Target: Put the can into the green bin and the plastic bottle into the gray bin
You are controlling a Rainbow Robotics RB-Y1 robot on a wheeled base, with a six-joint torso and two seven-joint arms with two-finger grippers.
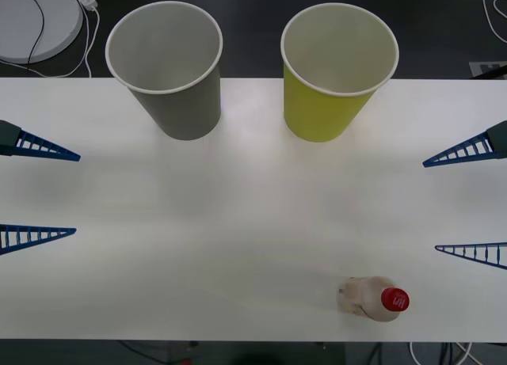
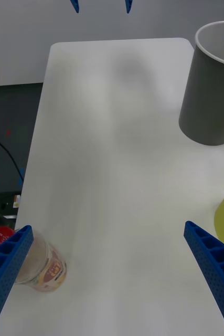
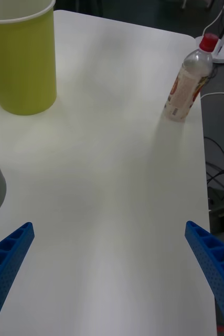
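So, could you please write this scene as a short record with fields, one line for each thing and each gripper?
gray bin: upright at the table's far edge, on the robot's left side
green bin: upright beside the gray bin, on the right side
plastic bottle: upright near the front edge, right side, red cap on
can: none seen on the table
left gripper: open, at the left edge, holding nothing
right gripper: open, at the right edge, holding nothing

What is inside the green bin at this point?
The front view looks down into the green bin: white inner wall, nothing in the part that shows. Its near wall hides some of the floor, so a can lying low there cannot be ruled out.
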